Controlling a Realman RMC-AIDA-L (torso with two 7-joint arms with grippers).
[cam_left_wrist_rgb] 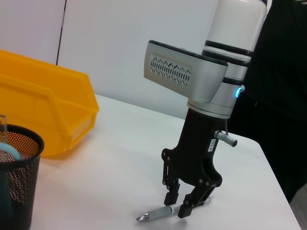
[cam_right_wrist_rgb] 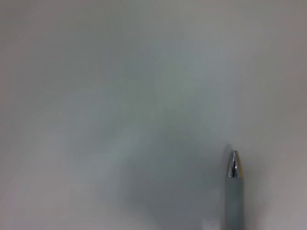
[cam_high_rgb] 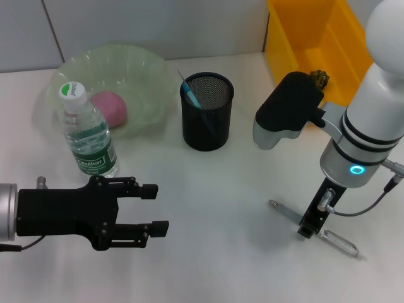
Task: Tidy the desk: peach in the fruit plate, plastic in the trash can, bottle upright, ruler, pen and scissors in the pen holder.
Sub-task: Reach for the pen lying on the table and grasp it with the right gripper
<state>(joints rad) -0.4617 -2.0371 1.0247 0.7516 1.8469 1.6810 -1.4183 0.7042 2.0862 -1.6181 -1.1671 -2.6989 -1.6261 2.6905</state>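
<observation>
White desk (cam_high_rgb: 240,189) surface, pale wall behind. I'm using the black mesh pen holder (cam_high_rgb: 207,111) as my reference. It stands upright mid-desk with a blue-handled item inside, too unclear for me to name.

Right gripper (cam_high_rgb: 307,228) is down at the desk, well to the near right of the holder, pointing straight down. Its fingers (cam_left_wrist_rgb: 171,198) are apart and straddle the grey pen (cam_left_wrist_rgb: 155,214), tips at desk level. Pen lies flat on the desk, silver tip (cam_right_wrist_rgb: 233,164) sticking out one side, barrel end out the other. I can't tell if the pads touch the barrel.

Left gripper (cam_high_rgb: 158,208) hovers to the near left of the holder, horizontal, fingers apart, nothing between them.

Left of the holder: green fruit plate (cam_high_rgb: 142,69) with the pink peach (cam_high_rgb: 108,107) in it. Water bottle (cam_high_rgb: 89,133) stands upright just in front of the plate, cap on.

Yellow bin (cam_high_rgb: 315,44) sits to the far right of the holder.
</observation>
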